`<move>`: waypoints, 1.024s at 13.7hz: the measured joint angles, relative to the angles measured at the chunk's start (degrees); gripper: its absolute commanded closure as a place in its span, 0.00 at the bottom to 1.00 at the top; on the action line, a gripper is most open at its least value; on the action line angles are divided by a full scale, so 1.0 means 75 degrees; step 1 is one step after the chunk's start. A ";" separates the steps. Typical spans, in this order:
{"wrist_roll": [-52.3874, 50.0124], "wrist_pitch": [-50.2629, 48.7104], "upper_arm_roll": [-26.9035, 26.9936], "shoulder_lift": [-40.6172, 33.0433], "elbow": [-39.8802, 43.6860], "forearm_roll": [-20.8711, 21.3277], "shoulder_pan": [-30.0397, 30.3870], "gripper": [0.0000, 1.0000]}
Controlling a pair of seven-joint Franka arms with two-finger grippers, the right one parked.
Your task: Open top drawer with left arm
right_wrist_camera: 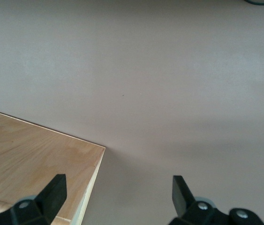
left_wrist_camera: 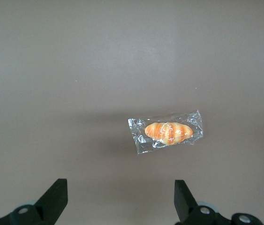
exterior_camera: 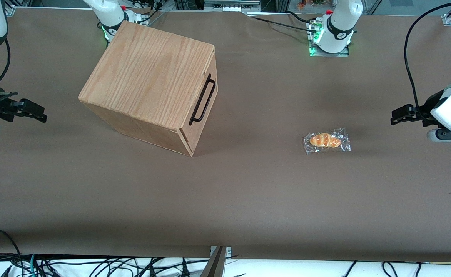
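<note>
The top drawer (exterior_camera: 211, 67) is shut, its front flush with the oak cabinet (exterior_camera: 148, 80), which stands toward the parked arm's end of the table. A thin black bar handle (exterior_camera: 203, 99) runs across the drawer front. My left arm's gripper (exterior_camera: 396, 114) hangs above the table at the working arm's end, well away from the cabinet and handle. In the left wrist view the gripper (left_wrist_camera: 119, 183) is open, with the wrapped bread roll on the table ahead of its black fingertips (left_wrist_camera: 59, 187). The drawer does not show in that view.
A wrapped bread roll in clear plastic (exterior_camera: 326, 141) lies on the brown table between the gripper and the cabinet, closer to the gripper; it also shows under the wrist camera as the roll (left_wrist_camera: 168, 132). A corner of the cabinet top (right_wrist_camera: 33, 159) appears in the right wrist view.
</note>
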 measured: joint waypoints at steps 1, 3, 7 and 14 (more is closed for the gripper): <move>0.0000 -0.0004 -0.0099 -0.0001 0.0003 -0.0003 -0.0005 0.00; -0.0012 -0.0057 -0.0399 -0.0006 0.0021 -0.0006 -0.0021 0.00; -0.0042 -0.0144 -0.0920 -0.0011 0.0047 -0.0107 -0.0064 0.00; -0.2013 -0.0393 -0.2239 -0.0022 0.0134 -0.0191 -0.0097 0.00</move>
